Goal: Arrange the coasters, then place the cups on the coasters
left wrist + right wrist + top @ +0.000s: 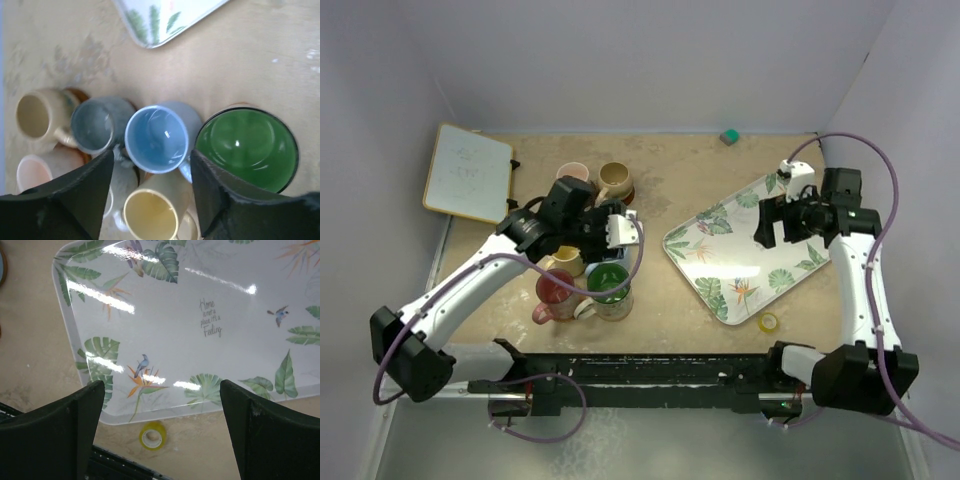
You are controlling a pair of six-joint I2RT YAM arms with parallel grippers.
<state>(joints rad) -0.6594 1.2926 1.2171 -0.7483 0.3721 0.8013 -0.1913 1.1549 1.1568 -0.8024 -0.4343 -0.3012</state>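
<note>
Found left jaws parted above the mugs (pixel 610 280) clustered at nine o'clock on the tabletop (pixel 670 170), blue mug (pixel 156 138) between them, seemingly untouched. Found right jaws spread wide, empty, over the tray (pixel 725 262) at three o'clock.

The table (pixel 660 300) bears clustered mugs (pixel 608 280), a leafy tray (pixel 740 255), perhaps a whiteboard (pixel 468 172).

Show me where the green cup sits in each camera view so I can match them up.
Top external: the green cup is at the near-right edge of the cup cluster, left of centre.
Left wrist: the green cup fills the right side, next to the light blue cup.
Right wrist: not in it.
Shared landmark: the leaf-patterned tray shows in all three views.
</note>
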